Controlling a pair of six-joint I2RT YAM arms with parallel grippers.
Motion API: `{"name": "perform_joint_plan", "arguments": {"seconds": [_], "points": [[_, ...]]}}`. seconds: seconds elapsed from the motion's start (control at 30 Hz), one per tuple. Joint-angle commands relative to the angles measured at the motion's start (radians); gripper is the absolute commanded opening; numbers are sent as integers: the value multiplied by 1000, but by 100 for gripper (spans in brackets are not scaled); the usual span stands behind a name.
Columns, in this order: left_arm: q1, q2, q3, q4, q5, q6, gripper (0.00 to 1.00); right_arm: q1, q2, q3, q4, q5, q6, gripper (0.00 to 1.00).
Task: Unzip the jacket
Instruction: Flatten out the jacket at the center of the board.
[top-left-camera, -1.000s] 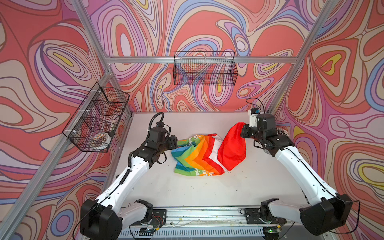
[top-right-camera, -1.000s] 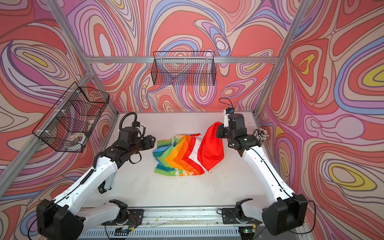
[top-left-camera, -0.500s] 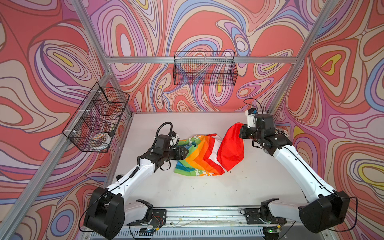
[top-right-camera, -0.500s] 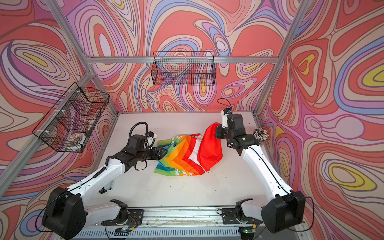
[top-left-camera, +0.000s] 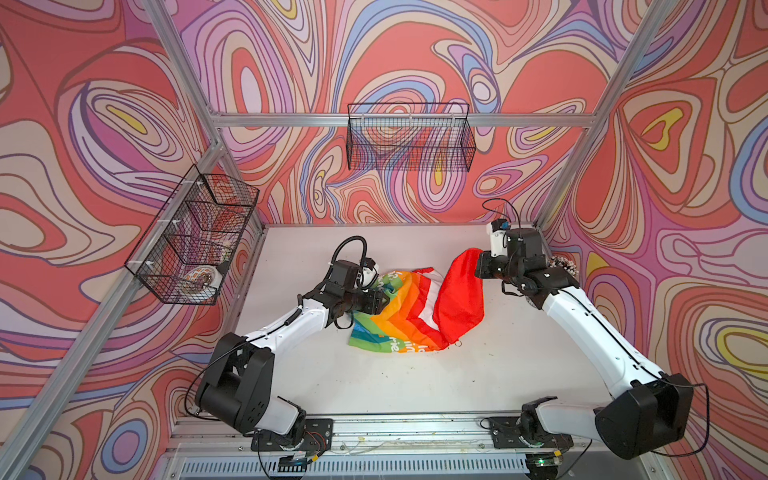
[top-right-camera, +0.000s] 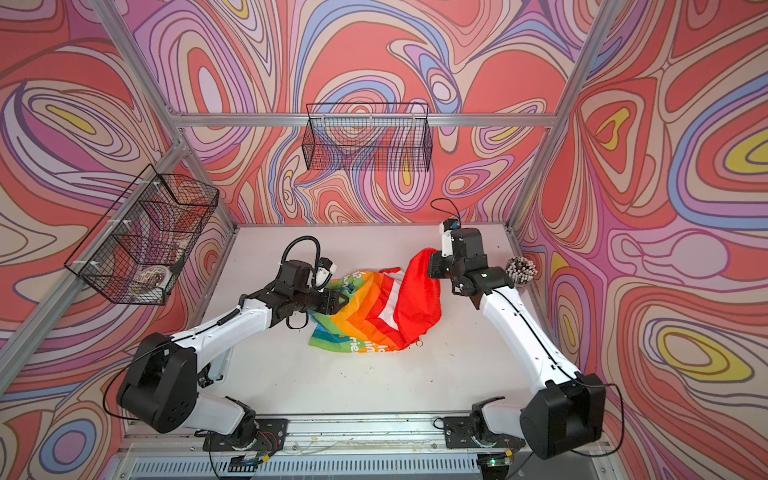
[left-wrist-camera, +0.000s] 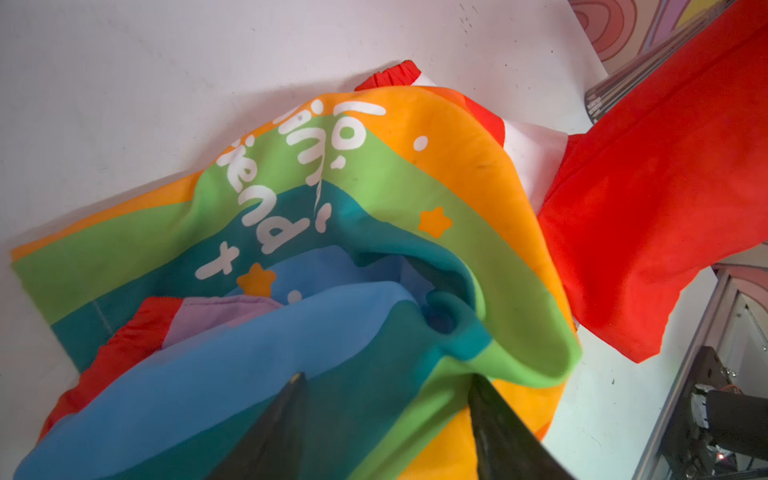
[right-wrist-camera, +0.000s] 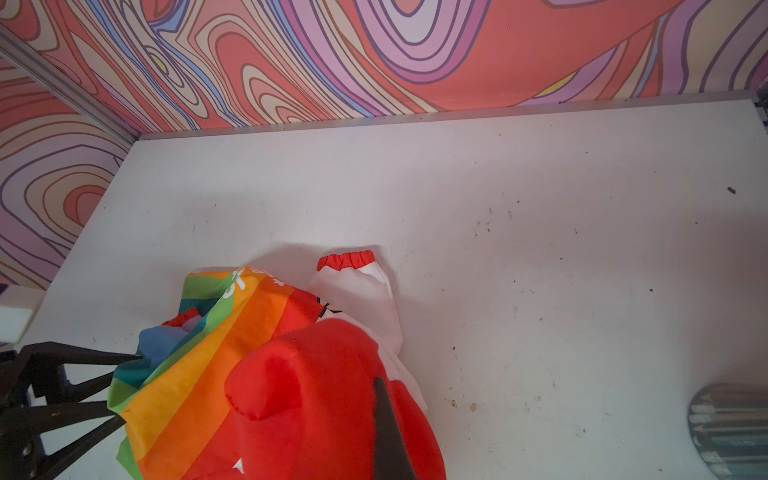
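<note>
The jacket (top-left-camera: 399, 316) lies crumpled mid-table in both top views, rainbow-striped side up with white lettering (left-wrist-camera: 266, 208). Its red hood (top-left-camera: 459, 291) is lifted toward the back right. My right gripper (top-left-camera: 478, 266) is shut on the top of the hood, and one dark finger (right-wrist-camera: 386, 424) shows against the red cloth. My left gripper (top-left-camera: 380, 301) has reached the jacket's left edge. Its jaws (left-wrist-camera: 386, 376) stand apart, with a fold of blue-green and orange fabric between them. A white sleeve with a red cuff (right-wrist-camera: 345, 259) pokes out behind. The zipper is hidden in the folds.
A wire basket (top-left-camera: 195, 241) with small items hangs on the left wall, and another (top-left-camera: 409, 137) hangs on the back wall. A cup of pencils (top-left-camera: 563, 264) stands against the right wall, close to the right arm. An aluminium rail (top-left-camera: 415, 428) runs along the front.
My left arm swung right and lowered until its fingers straddle the jacket's rainbow edge. They narrowed slightly. The right gripper kept hold of the raised hood and barely moved.
</note>
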Motion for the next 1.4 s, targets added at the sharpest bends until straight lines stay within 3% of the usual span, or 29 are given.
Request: {"name": "perform_joint_plan", "arguments": {"seconds": [0.0, 0.13, 0.23, 0.33, 0.5, 0.67, 0.77, 0.93, 1.1, 1.23, 1.27, 1.37], "points": [[0, 36, 24, 30, 69, 11, 38, -2, 0, 26, -6, -8, 9, 0], [0, 19, 44, -18, 3, -39, 0, -3, 3, 67, -30, 79, 39, 0], [-1, -45, 104, -135, -106, -79, 0, -3, 4, 93, -43, 196, 88, 0], [-1, -147, 172, -287, -255, -122, 0, -3, 1, 111, -47, 214, 97, 0], [-10, -261, 411, -663, -527, -151, 0, -4, -37, 123, -50, 257, 102, 0], [-123, -245, 632, -906, -700, -175, 0, -4, -85, 111, -44, 269, 132, 0], [-191, -181, 653, -897, -700, -206, 0, -3, -105, 85, -32, 252, 165, 0], [-308, 2, 580, -680, -602, -267, 0, -3, -110, 61, -38, 273, 184, 0], [-331, 280, 584, -454, -419, -307, 0, -3, -97, 53, -66, 265, 191, 0], [-329, 444, 660, -369, -399, -277, 0, -3, -101, 21, -69, 250, 186, 0], [-327, 469, 684, -369, -399, -269, 4, -3, -101, 13, -70, 248, 182, 0], [-318, 490, 721, -355, -353, -247, 42, -3, -103, -9, -71, 261, 170, 0]]}}
